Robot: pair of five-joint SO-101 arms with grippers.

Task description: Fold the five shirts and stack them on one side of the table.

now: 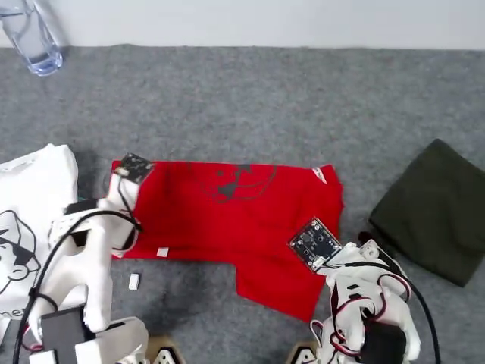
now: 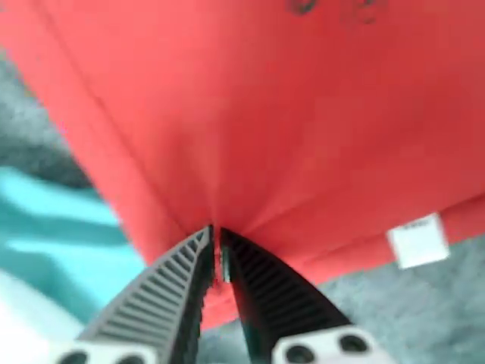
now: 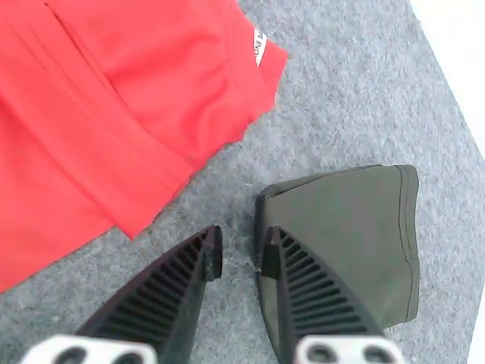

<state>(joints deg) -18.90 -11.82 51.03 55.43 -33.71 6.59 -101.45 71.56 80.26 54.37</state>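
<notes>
Nearest me, the two arms rise from the front edge of the table. The left gripper [image 2: 217,235] is clamped on a fold of the red shirt [image 1: 227,220], its two fingers pinching the cloth at the shirt's left edge so that it puckers into creases. The right gripper [image 3: 241,246] hangs just above the grey mat [image 1: 265,98] with its fingers slightly parted and nothing between them, in the gap between the red shirt's edge and the dark green shirt [image 1: 436,212].

The red shirt lies spread across the middle of the mat, partly folded, with one flap reaching towards the front and a small white tag [image 1: 162,252] near its front hem. To the left of it, a white printed shirt [image 1: 26,220] lies flat at the table's edge. Off to the right, the dark green shirt sits folded into a neat block, apart from the red one. In the far left corner stands a clear plastic bottle [image 1: 34,38].
</notes>
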